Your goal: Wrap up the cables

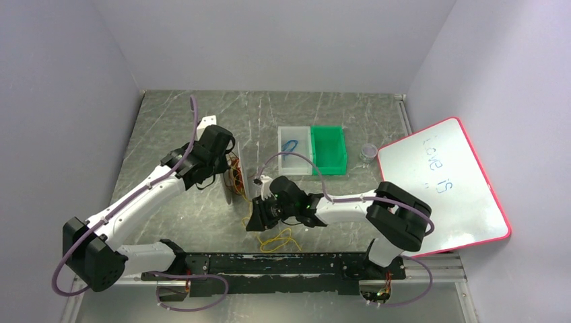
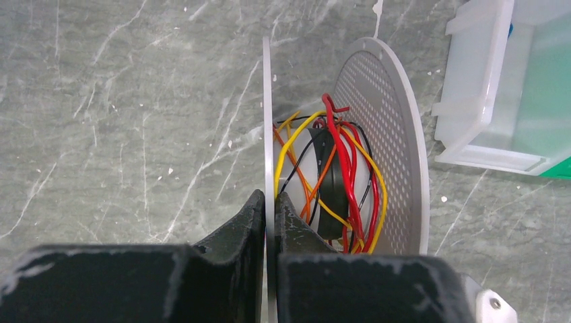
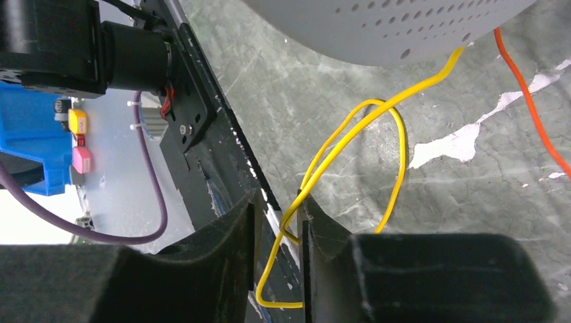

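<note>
A white spool [image 2: 387, 128] with perforated flanges stands on edge, and red, yellow, orange and black cables [image 2: 340, 171] are wound loosely around its core. My left gripper [image 2: 269, 198] is shut on the spool's thin near flange [image 2: 268, 101]. In the top view the spool [image 1: 236, 176] sits at the left gripper [image 1: 225, 176]. A loose yellow cable [image 3: 377, 114] runs from under the spool's flange [image 3: 390, 27], loops on the table [image 1: 279, 241] and passes between the jaws of my right gripper [image 3: 278, 202]. Those jaws stand apart, with the cable slack in the gap. An orange cable [image 3: 532, 74] trails to the right.
Behind the right gripper [image 1: 258, 217] stand a clear bin [image 1: 283, 161] holding a small blue coil [image 1: 290, 145] and a green bin [image 1: 328, 149]. A red-framed whiteboard [image 1: 444, 185] leans at the right, near a small round lid [image 1: 369, 151]. A black rail [image 1: 283, 269] lines the near edge.
</note>
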`<state>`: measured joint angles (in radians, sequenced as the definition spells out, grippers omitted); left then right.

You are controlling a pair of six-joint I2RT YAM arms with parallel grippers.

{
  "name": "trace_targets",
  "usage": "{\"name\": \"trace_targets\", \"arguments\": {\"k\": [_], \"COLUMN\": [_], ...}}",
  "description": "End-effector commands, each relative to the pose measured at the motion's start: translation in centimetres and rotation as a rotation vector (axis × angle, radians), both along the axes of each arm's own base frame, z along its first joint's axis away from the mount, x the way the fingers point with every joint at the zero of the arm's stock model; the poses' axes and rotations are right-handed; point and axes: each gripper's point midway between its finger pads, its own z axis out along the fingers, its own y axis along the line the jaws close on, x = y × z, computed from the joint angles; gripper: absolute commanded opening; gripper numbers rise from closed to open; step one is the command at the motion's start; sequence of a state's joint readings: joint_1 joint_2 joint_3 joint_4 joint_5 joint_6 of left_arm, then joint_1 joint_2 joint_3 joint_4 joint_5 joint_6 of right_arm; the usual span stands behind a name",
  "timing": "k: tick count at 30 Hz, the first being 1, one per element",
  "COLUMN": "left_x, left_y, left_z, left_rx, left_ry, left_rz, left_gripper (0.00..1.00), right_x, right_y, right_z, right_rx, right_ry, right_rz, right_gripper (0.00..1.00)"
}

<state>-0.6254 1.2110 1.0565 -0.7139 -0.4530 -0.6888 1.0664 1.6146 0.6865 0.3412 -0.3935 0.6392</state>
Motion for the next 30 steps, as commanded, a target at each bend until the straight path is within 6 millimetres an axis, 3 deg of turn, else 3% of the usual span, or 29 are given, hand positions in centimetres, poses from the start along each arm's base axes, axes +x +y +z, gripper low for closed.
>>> {"name": "trace_targets", "arguments": {"k": [1,6,11,21,30], "left_x": [0.9,1.0,1.1,1.2,1.2], "left_y": [-0.4,-0.1,-0.2,-0.2,-0.2], "left_z": [0.1,0.0,0.1,0.2,0.2], "left_rx": [-0.001,0.028,0.031,0.040,0.043], "left_ry": [-0.040,-0.041,-0.047,-0.050,-0.051], "left_rz": [0.021,0.030,0.026,0.016,0.010], "left_gripper": [0.07,0.07,0.07,0.07,0.07], "right_x": [0.6,0.2,0.1,0.6,-0.9], "right_y": [0.6,-0.2,-2.4,-9.3,-12.4], "right_z": [2.5,4.4,5.7,4.0,3.2], "right_rx": [0.033,0.047,0.013,-0.180,-0.246], "right_ry": [-0.048,-0.076,-0.122,-0.175,-0.119], "right_rz": [-0.003,0.007,-0.018,-0.188,-0.227], "right_gripper": [0.31,0.39,0.46,0.52,0.53]}}
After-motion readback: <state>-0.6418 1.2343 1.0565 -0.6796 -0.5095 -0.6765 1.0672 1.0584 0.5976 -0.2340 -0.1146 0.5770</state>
